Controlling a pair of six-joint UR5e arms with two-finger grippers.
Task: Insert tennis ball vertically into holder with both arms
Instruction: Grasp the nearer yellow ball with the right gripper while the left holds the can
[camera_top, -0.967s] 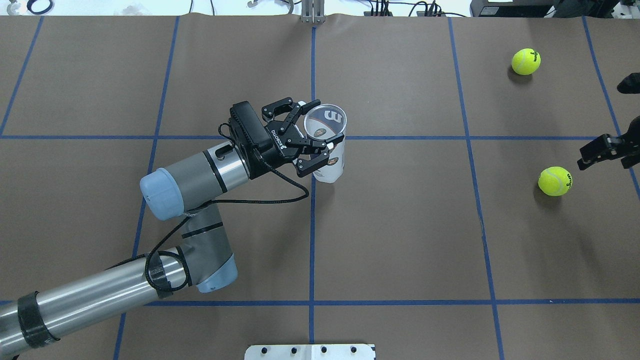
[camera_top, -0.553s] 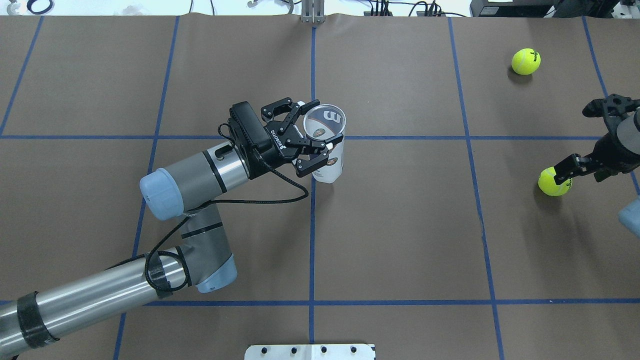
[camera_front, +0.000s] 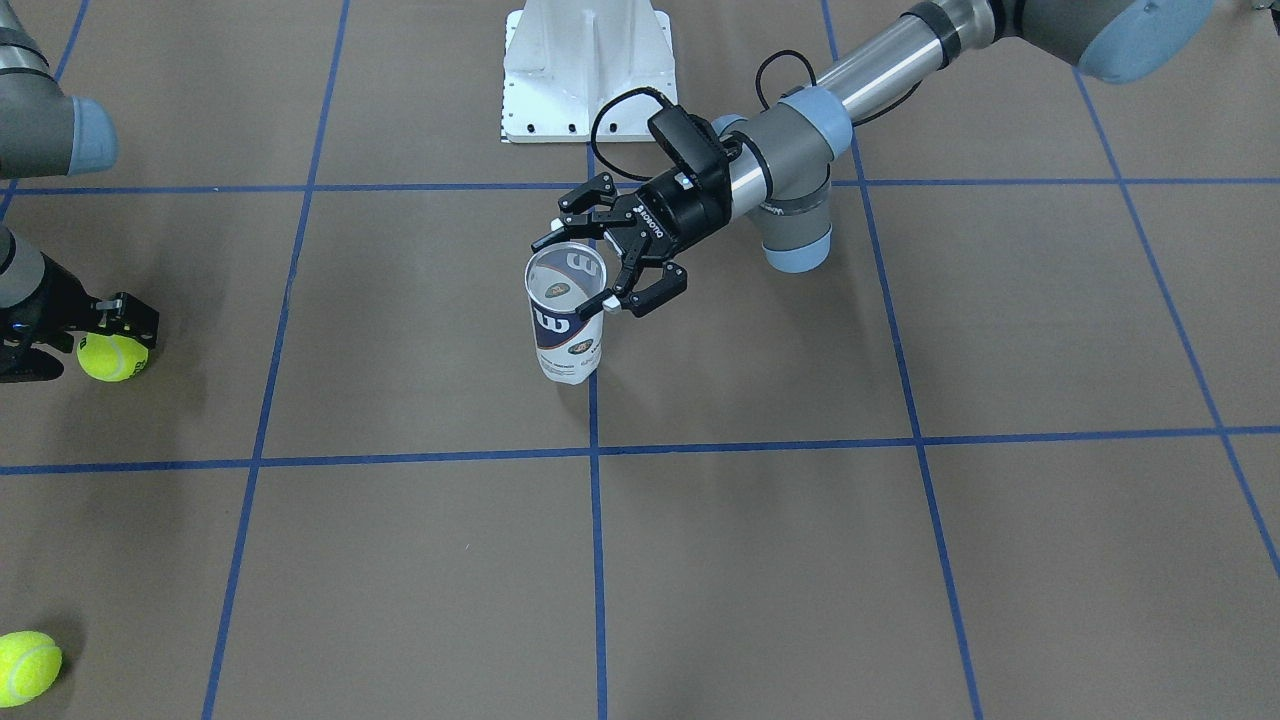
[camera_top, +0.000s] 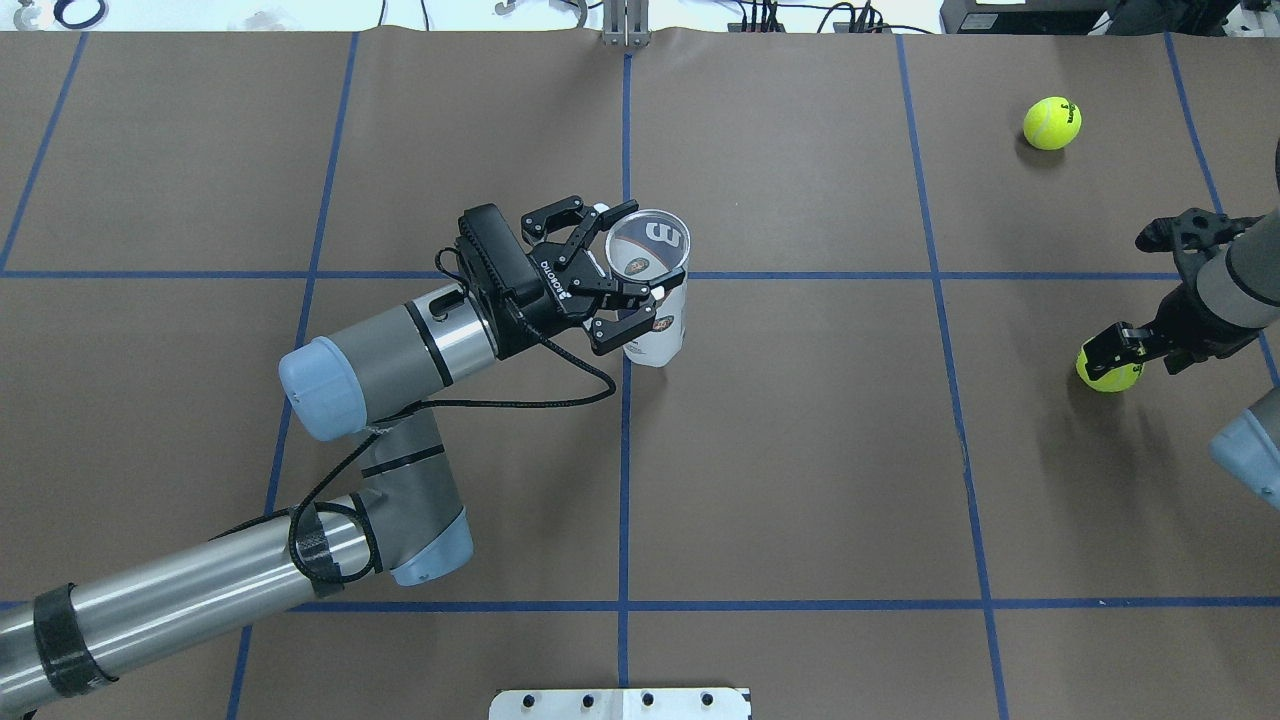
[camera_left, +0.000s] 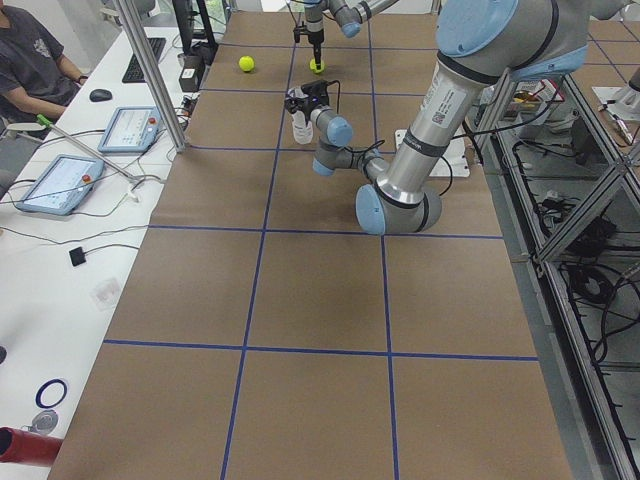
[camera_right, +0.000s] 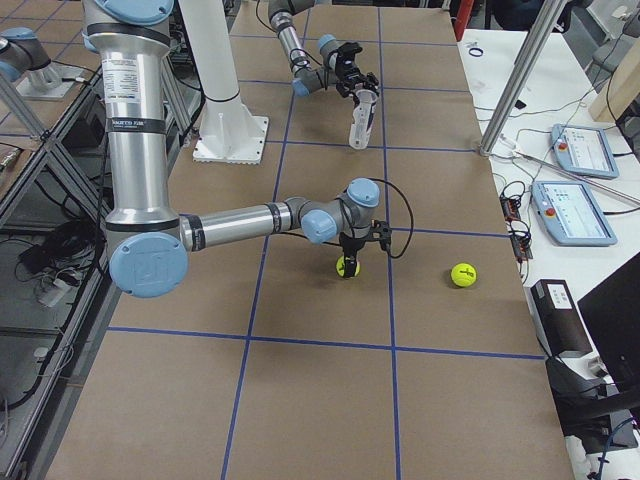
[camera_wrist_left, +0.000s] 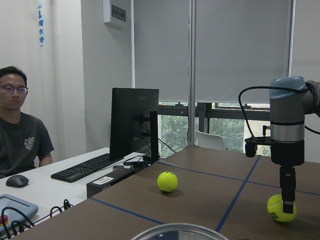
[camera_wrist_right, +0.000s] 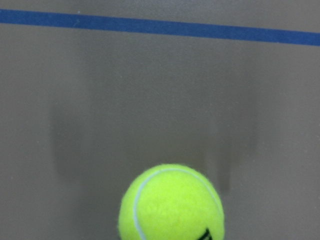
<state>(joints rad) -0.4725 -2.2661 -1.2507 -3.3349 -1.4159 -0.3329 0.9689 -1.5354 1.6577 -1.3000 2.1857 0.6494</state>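
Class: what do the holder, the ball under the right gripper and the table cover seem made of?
Holder: clear glossy plastic; its label shows through the wall. Ball: matte yellow felt, fuzzy outline. Table cover: probably brown paper, flat and matte.

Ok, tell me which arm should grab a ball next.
Right. Its claw hangs open directly over the nearer tennis ball. The left claw is closed around the holder, holding it mouth-up near the table's middle, so it is occupied and far from both balls.
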